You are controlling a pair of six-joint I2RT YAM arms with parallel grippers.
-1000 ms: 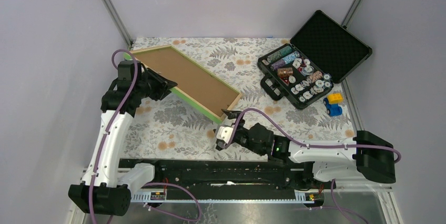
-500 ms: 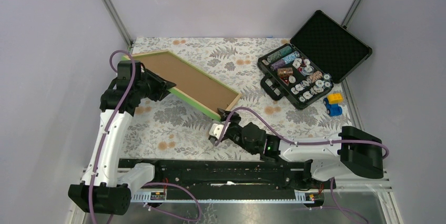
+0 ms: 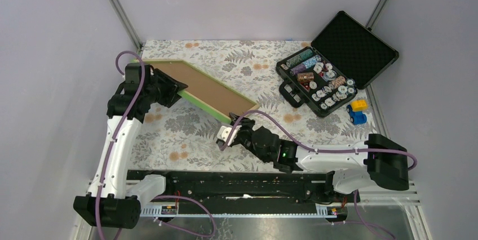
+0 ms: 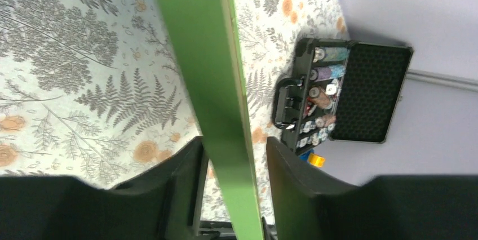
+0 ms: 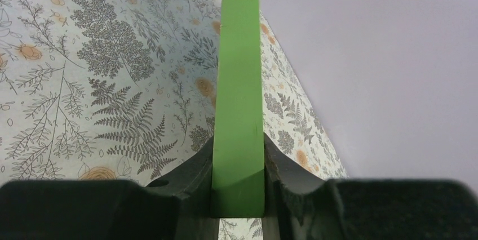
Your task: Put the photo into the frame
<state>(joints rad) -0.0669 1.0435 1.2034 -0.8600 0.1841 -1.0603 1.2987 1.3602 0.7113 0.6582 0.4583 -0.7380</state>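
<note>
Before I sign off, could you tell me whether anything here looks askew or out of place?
The frame is tilted, brown back up, gripped by the left hand and right hand at its green edge. In the open black case, chips lie jumbled. No photo shows.

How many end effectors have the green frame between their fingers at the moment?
2: the left end effector straddles the frame midway along its near long side, and the right end effector clamps its near corner.
</note>
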